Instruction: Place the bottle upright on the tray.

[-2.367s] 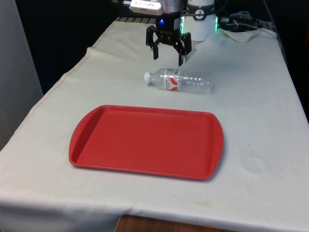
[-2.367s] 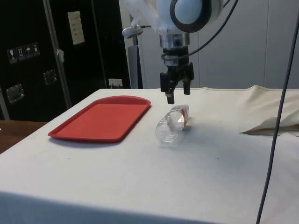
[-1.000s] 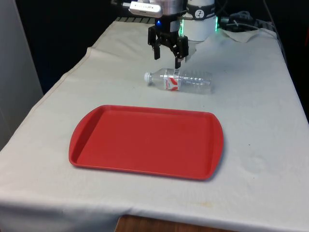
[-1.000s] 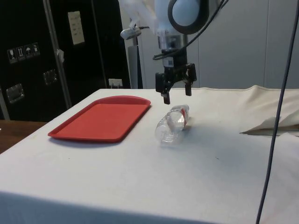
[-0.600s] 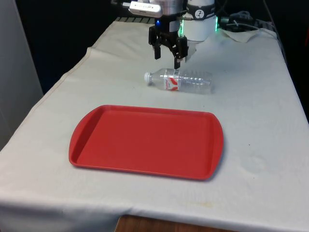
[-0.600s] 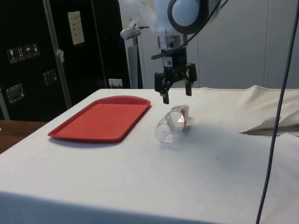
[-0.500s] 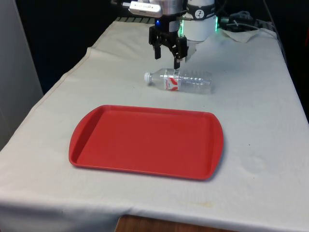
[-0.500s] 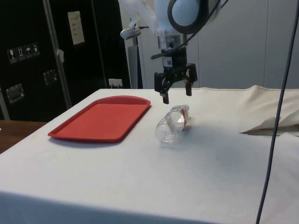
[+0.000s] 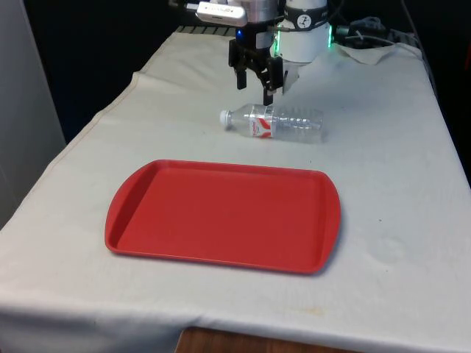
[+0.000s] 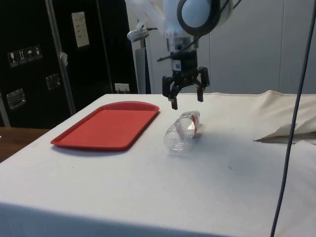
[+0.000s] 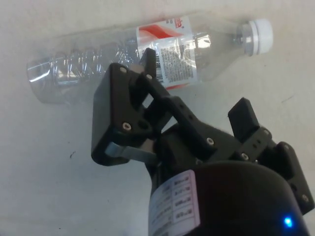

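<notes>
On the white cloth [image 9: 397, 220], the red tray [image 9: 221, 217] sits empty in the front view's middle, the clear bottle [image 9: 276, 122] lies on its side beyond it, and the gripper [image 9: 253, 87] hangs just above, fingers spread, before black curtains [image 9: 96, 44].

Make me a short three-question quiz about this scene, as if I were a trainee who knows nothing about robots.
1. True or false: the clear plastic bottle with a white cap stands upright on the flat red plastic tray.
2. The black two-finger gripper is: A) clamped on the bottle, B) open above the bottle, C) resting on the tray.
3. Fill in: the bottle lies on the white ____.

Key: 1. False, it lies on its side beside the tray. 2. B. 3. cloth.
</notes>
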You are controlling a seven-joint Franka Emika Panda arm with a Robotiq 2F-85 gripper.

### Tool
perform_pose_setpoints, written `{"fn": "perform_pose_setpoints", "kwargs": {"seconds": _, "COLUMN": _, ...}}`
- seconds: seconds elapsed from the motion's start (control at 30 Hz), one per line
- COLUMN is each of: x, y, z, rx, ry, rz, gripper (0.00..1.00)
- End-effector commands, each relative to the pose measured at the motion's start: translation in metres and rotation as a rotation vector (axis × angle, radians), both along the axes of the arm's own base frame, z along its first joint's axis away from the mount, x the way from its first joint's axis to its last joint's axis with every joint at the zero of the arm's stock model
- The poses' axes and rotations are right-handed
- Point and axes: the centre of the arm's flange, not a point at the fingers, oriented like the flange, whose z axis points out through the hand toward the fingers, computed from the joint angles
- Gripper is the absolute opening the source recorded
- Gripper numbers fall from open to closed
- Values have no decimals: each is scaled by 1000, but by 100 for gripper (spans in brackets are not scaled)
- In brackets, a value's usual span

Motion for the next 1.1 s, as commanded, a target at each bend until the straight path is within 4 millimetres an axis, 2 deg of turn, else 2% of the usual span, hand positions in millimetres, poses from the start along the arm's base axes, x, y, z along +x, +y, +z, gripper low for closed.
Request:
{"fn": "perform_pose_setpoints", "kwargs": {"seconds": 0.0, "x": 1, "y": -1, "z": -1, "rx": -1, "ry": 1, "rz": -15, "gripper": 100}}
{"fn": "perform_pose_setpoints", "kwargs": {"seconds": 1.07, "x": 0, "y": -1, "z": -1, "rx": -4, "ry": -3, "rz": -203, "gripper": 100}}
